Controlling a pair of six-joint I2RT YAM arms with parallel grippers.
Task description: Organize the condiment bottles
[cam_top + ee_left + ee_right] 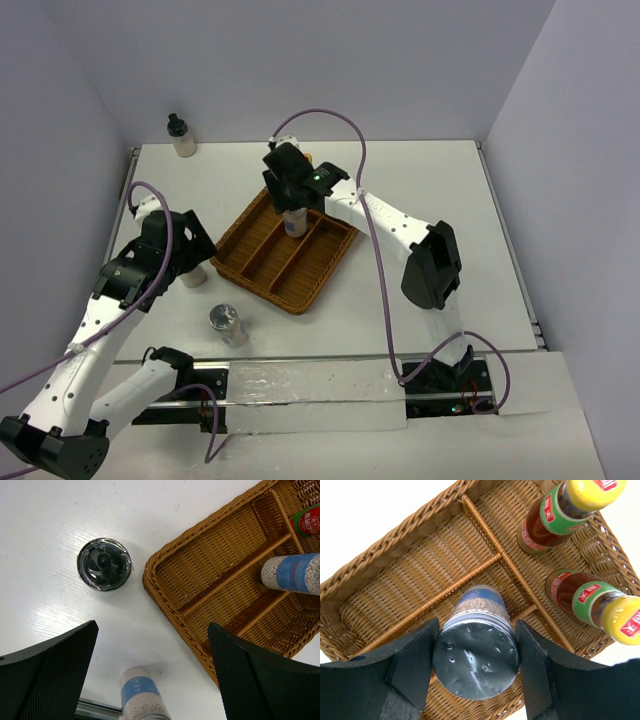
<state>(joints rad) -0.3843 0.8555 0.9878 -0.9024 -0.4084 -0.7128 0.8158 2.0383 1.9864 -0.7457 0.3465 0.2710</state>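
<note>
Stowed in brown wicker tray: two red sauce bottles, silver-lidded shaker clamped by right gripper. Found outside tray: second shaker, two black-capped cream bottles. Left gripper wide.

Left tool spread wide, pointing down; right tool clamped on shaker

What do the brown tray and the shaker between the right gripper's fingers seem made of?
The tray looks like woven wicker or rattan, brown and matte: braided strands show. The shaker has a clear body, glass or plastic, I cannot tell; its contents show through. Its dull silver lid looks metal.
</note>
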